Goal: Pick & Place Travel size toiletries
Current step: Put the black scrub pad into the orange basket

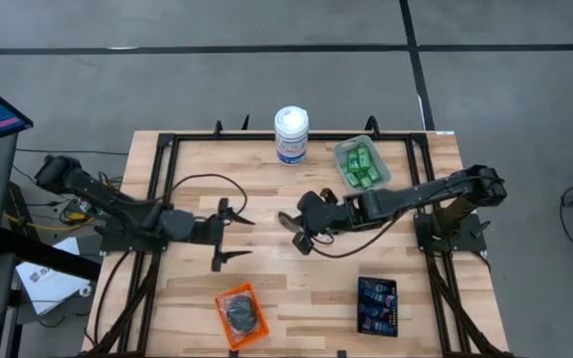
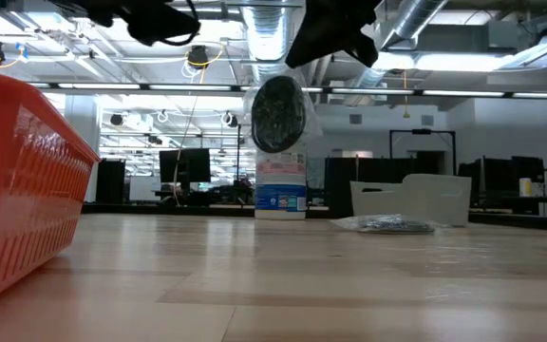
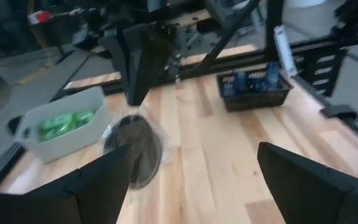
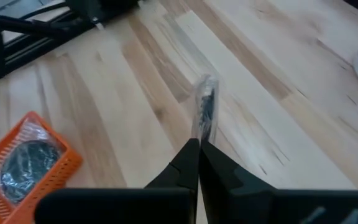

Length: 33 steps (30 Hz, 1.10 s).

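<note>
One wrapped puck (image 4: 204, 107) is hanging above the bench (image 1: 296, 278), pinched by its wrap in the shut right claw (image 1: 299, 231), on the near side of the white canister (image 1: 290, 134). The left claw (image 1: 231, 239) is gaping wide, holding nothing, left of the puck. The orange tray (image 1: 240, 314), further forward, is already holding a puck. Green bottles (image 1: 362, 165) are sitting in a clear tray beside the canister; blue tubes (image 1: 377, 304) are lying in a black tray. Delivery seems left.
</note>
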### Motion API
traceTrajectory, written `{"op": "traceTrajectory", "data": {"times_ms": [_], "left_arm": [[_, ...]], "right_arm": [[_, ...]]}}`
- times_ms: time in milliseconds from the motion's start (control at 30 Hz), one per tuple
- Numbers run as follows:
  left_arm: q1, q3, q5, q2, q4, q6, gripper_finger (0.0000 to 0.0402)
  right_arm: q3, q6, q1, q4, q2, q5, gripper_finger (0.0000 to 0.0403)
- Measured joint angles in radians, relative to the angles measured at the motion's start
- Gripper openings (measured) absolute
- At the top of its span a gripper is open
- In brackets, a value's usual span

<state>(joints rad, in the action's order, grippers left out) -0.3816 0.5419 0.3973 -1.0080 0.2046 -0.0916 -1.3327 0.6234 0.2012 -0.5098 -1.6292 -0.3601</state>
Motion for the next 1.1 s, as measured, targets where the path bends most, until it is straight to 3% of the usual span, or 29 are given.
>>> {"op": "traceTrajectory", "data": {"times_ms": [267,567,867,1100], "left_arm": [[0.188,0.0,-0.282,-0.102,0.12,-0.04,0.034],[0.323,0.0,-0.416,-0.245,0.237,-0.066,0.034],[0.368,0.0,-0.582,-0.349,0.367,-0.023,0.0337],[0.366,0.0,-0.616,-0.389,0.379,0.002,0.0274]], "right_arm": [[0.0,-0.032,0.034,0.044,0.0,0.0,0.0],[0.0,-0.051,0.062,0.057,0.0,0.001,0.0],[0.0,-0.059,0.067,0.064,0.0,0.003,0.0],[0.0,-0.108,0.067,0.133,0.0,0.014,0.0]]}}
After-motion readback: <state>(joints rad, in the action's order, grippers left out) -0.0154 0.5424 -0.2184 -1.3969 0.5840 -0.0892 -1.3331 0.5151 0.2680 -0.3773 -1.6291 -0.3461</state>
